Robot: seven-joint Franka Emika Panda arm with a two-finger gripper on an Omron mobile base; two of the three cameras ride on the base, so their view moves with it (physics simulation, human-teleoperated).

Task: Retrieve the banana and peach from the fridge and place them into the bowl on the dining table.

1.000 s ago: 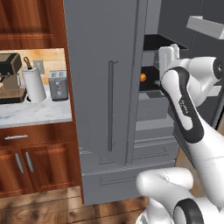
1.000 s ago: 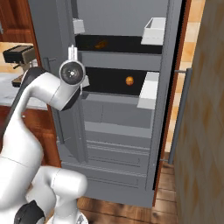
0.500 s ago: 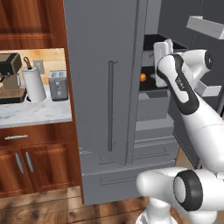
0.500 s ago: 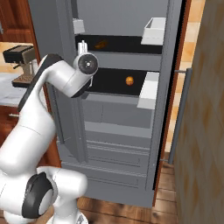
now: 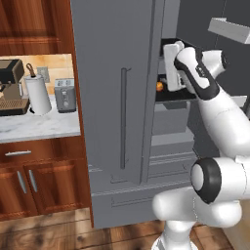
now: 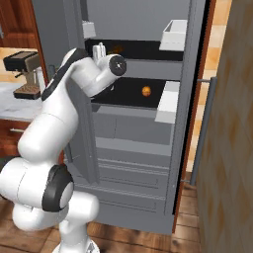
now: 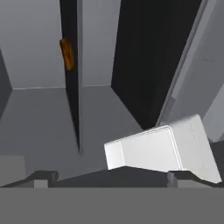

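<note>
The grey fridge has its right door swung open, showing dark shelves. On the upper shelf lies the banana, slim and brownish, seen turned on end in the hand view and also as a faint brown shape just beyond the hand. The round orange peach rests on the shelf below, partly hidden by the left door edge from the left. My gripper is open and holds nothing, level with the upper shelf at the fridge's opening, short of the banana. The bowl and dining table are out of view.
White door bins hang on the open door, and one bin sits close under the hand. A wall counter with a coffee machine, paper roll and toaster lies left of the fridge. A wooden panel stands on the right.
The arm has swung the hand up and further toward the fridge's upper shelf. The gripper has stayed open. Banana and peach have not moved.
</note>
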